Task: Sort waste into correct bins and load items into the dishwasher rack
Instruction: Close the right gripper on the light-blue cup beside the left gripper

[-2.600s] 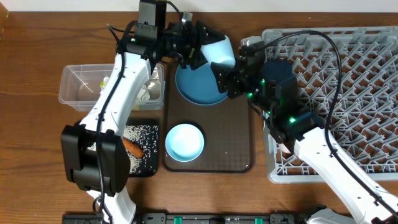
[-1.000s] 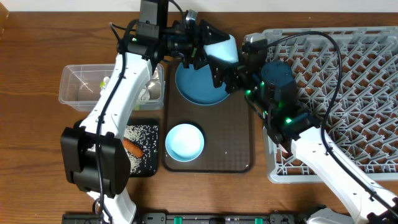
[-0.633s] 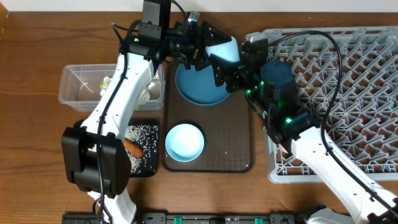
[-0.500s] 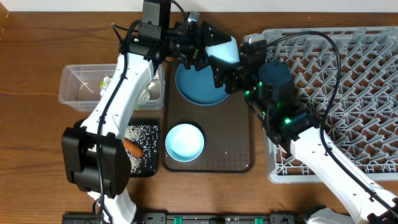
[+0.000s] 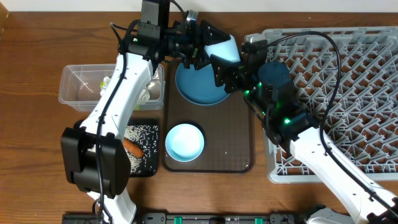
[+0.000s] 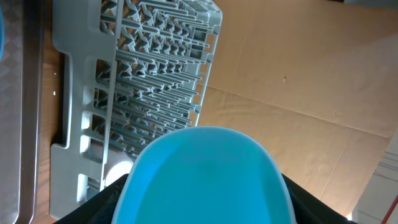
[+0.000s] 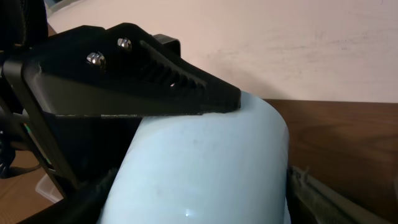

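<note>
**Light blue cup mid-air between both pincers, looks like a handover**

Left pincer (image 5: 210, 47) grips the light blue cup (image 5: 225, 50) by its sides, jaws at a medium spread set by the cup's width. The cup hangs clear of the worktop, directly between the two pincers, with the blue plate (image 5: 196, 87) below them.

Right pincer (image 5: 235, 61) straddles the cup's other end. Its wrist view shows contact on the cup's upper side, but I can't tell whether it actually clamps.

My read on why: the dishwasher rack (image 5: 348, 74) sits behind the right pincer, a poor reach for the left arm, so the cup goes across. Risk: the left lets go before the right has a firm grip.
</note>
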